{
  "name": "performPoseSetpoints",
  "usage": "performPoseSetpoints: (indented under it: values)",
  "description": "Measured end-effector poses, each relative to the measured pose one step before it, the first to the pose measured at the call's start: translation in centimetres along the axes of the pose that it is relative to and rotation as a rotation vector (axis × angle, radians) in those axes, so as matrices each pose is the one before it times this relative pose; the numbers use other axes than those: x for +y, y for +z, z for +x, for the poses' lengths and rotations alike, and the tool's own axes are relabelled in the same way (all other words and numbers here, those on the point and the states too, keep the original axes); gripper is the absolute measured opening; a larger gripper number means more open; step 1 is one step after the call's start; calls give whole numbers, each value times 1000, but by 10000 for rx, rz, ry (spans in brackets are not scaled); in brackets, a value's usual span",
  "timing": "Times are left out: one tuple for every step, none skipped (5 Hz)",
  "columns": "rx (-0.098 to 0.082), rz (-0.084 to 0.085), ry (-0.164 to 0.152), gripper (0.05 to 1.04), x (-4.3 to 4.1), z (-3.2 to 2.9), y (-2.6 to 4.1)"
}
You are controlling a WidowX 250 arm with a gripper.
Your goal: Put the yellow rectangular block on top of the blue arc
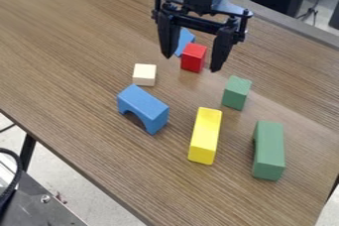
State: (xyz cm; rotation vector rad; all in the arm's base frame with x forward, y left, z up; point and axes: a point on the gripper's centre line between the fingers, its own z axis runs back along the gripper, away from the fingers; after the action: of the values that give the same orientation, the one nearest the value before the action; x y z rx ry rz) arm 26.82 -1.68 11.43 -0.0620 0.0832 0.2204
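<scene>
We locate the gripper (191,63) at the upper middle of the camera view, hanging down over the far part of the desk (79,66). We observe its jaws spread wide, with a broad gap between the tips. In this view, the red block (193,57) appears between them; we cannot tell the exact height of the jaws above it.

We find the yellow rectangular block (205,136) resting on the desk on one of its long sides, below and slightly right of the gripper in the view. Its length runs roughly from the far side toward the near side of the desk. It sits between the blue arc (144,106), on its left in the view, and the large green block (268,150), on its right, apart from both.

We note that the blue arc stands on the desk with its opening downward and its flat top surface facing up. Just beyond it we identify the white block (144,74). Behind the red block we see part of a second blue piece (185,41). We place the small green block (236,92) beyond the yellow rectangular block, slightly to the right in the view.
</scene>
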Motion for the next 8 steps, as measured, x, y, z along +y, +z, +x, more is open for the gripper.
performPoseSetpoints:
  values:
    - [223,57,34,999,57,-203,-660]
    - [-515,-121,1327,999,-90,-718,-1708]
    - [-743,123,708,999,-142,-742,-320]
    - [-230,-133,228,999,-556,-1073,-433]
    - [-3,-226,-240,999,-931,-944,-278]
    - [-56,-275,-134,999,-1027,-488,-217]
    - [98,23,-178,999,-247,98,-448]
    - [163,111,-296,999,-168,435,-558]
